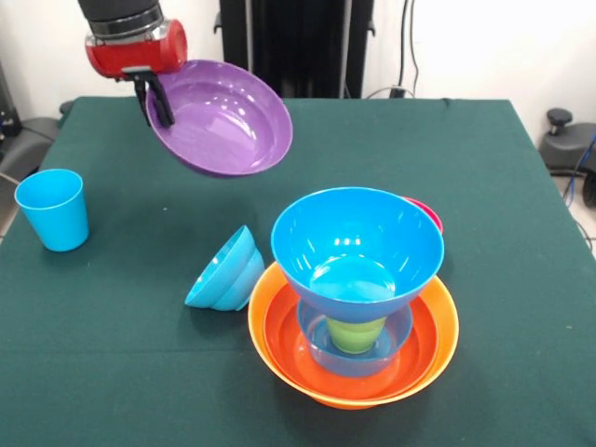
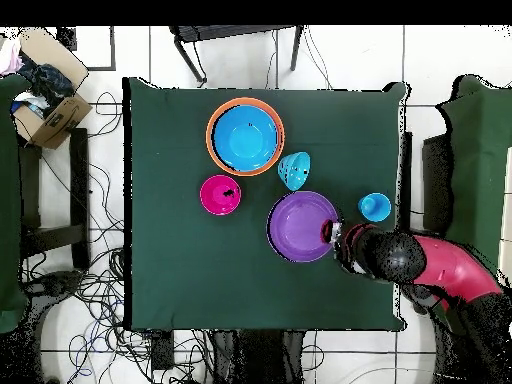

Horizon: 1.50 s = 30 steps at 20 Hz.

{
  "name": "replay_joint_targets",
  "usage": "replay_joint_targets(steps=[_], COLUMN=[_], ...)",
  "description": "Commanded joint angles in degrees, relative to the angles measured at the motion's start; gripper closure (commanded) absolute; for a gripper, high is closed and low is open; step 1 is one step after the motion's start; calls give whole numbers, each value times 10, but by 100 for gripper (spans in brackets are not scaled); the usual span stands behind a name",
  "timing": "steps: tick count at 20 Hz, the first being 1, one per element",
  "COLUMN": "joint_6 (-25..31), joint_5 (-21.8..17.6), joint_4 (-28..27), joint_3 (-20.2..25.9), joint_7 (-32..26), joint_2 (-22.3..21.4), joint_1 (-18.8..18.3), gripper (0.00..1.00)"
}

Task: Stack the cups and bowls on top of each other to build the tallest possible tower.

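My gripper (image 1: pixel 155 99) is shut on the rim of the purple bowl (image 1: pixel 223 116), which hangs tilted above the table's far left; from above the purple bowl (image 2: pixel 302 226) sits beside the gripper (image 2: pixel 334 234). The tower (image 1: pixel 354 307) stands front centre: nested orange bowls (image 1: pixel 438 335) hold a small blue bowl (image 1: pixel 400 333) with the lime green cup (image 1: pixel 357 333) in it, and a big blue bowl (image 1: pixel 357 237) sits on top. A small blue bowl (image 1: pixel 226 272) lies on its side left of the tower. The light blue cup (image 1: pixel 54 209) stands upright at the far left. A pink-red bowl (image 2: pixel 220 194) stands alone.
The green table (image 1: pixel 484 168) ends close in front of the tower. A cardboard box (image 2: pixel 48 110) with clutter sits off the table in the overhead view, and cables lie on the floor around it.
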Motion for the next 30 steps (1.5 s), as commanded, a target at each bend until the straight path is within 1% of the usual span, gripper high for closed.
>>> replay_joint_targets(steps=[1, 5, 8, 13, 15, 19, 20, 23, 27, 30], joint_6=[94, 89, 103, 113, 109, 102, 92, 84, 92, 88], joint_5=[65, 97, 125, 166, 173, 187, 191, 200, 209, 214], joint_4=[34, 41, 30, 25, 17, -18, -25, -43, -76, -86], joint_3=[105, 144, 166, 206, 215, 214, 217, 213, 203, 196], joint_7=[-101, -77, -61, -47, -46, -32, -26, -11, -7, 0], joint_2=[5, -2, -4, -20, -22, -15, -18, -29, -23, -28], joint_1=[-20, -33, -29, -40, -40, -18, -14, -2, 15, 27], gripper=[100, 100, 100, 100, 100, 100, 100, 100, 100, 100])
